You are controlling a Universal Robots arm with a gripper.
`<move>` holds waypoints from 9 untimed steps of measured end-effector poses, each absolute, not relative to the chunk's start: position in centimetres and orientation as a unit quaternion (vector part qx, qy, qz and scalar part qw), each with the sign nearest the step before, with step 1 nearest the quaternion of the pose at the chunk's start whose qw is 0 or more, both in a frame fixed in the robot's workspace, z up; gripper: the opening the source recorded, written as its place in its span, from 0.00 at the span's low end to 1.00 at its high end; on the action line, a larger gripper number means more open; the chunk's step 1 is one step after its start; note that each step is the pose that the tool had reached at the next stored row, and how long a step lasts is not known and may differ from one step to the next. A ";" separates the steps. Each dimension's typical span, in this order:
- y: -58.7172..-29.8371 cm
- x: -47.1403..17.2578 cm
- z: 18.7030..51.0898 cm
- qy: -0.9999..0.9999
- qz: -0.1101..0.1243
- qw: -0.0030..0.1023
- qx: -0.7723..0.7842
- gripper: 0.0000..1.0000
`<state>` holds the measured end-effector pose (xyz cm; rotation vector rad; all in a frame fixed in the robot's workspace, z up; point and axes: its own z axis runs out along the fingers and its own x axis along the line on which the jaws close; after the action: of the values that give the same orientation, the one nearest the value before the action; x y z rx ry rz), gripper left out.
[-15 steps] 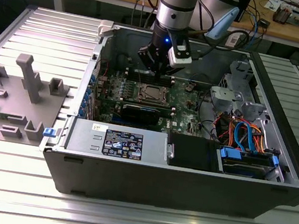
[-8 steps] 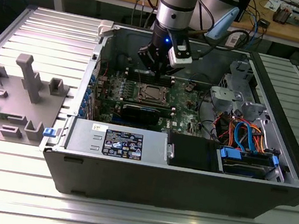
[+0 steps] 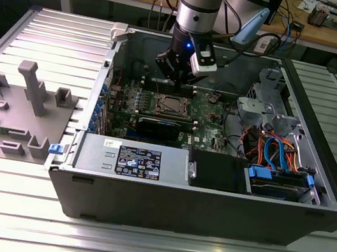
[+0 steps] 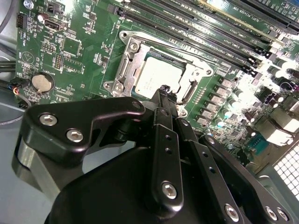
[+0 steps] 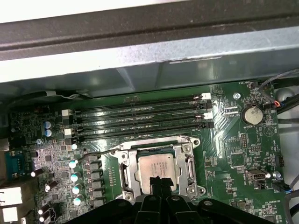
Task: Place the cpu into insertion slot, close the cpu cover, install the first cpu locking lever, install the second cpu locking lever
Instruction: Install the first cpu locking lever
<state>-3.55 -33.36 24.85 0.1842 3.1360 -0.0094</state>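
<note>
Now | claw (image 4: 163,89): pinched tip to tip, nothing held, poised just above the cover (image 4: 122,70) | arm (image 3: 197,14): upright over the cover, claw pointing down | chip (image 4: 150,80): seated inside the cover's opening; you'd find it light, stiff, fragile, so take its edges | cover: thin springy metal, seemingly lying flat.

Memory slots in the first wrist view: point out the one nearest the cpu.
The slot lying directly alongside the cpu; the others sit beyond it, toward the case wall.
</note>
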 end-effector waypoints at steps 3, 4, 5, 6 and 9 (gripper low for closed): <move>-33.4 -3.5 24.8 0.998 -0.003 0.000 0.056 0.11; -33.4 -3.5 24.8 0.998 -0.003 0.000 0.055 0.11; -33.4 -3.5 24.8 0.999 -0.003 0.000 0.054 0.11; -33.4 -3.5 24.8 0.999 -0.003 0.000 0.053 0.11; -33.4 -3.5 24.8 0.999 -0.003 0.000 0.051 0.11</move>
<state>-3.55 -33.36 24.84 0.1595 3.1373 -0.0093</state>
